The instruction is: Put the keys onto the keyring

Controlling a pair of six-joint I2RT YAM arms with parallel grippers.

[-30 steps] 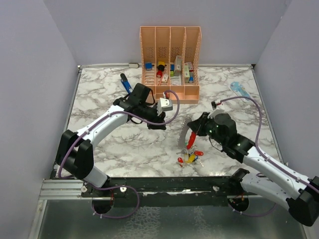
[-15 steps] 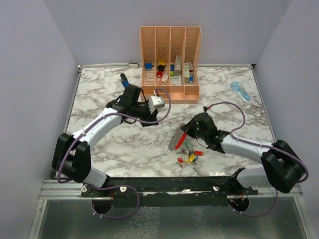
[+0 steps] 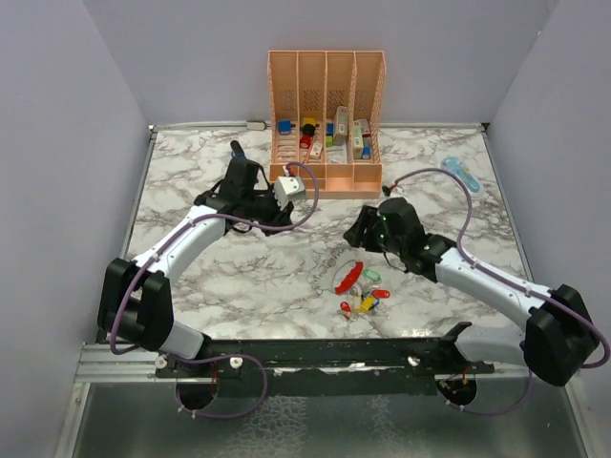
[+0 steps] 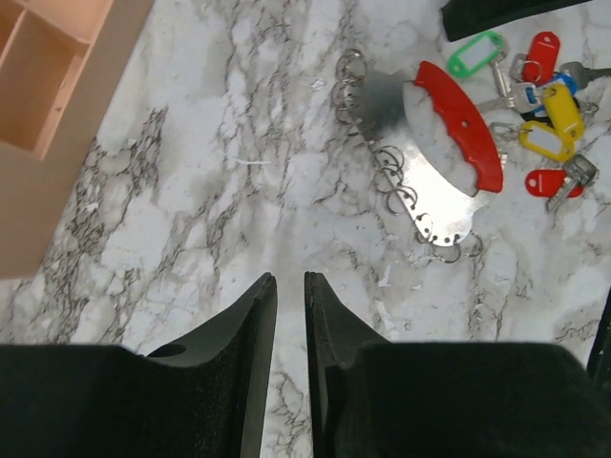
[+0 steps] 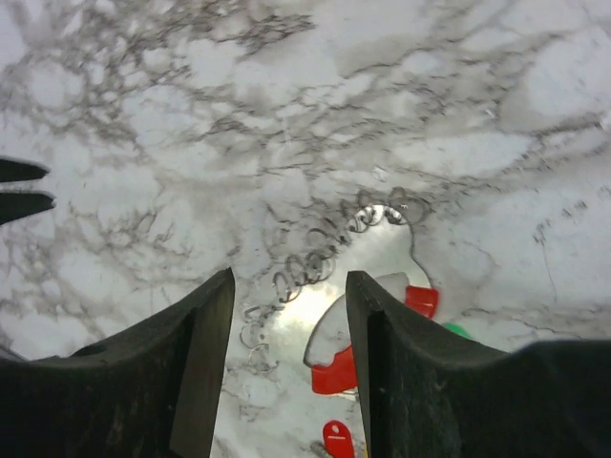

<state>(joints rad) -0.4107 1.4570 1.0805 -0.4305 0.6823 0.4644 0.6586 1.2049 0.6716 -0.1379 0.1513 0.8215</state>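
The keyring, an oval loop with one red side and one silver side carrying small rings, lies flat on the marble table. It shows in the left wrist view and the right wrist view. The keys, with red, yellow, green and blue heads, lie in a loose heap just right of it; a red one shows in the right wrist view. My right gripper is open and empty above and beyond the keyring. My left gripper is nearly shut, empty, well left of the keyring.
A peach organiser with blocky coloured items stands at the back centre, its corner in the left wrist view. A dark blue stick tool lies behind the left arm. A pale blue flat tool lies at the back right. Walls close in three sides.
My right gripper has let go of the keyring, which now lies flat on the table, and has drawn back up and away. My left arm has pulled back to the left.
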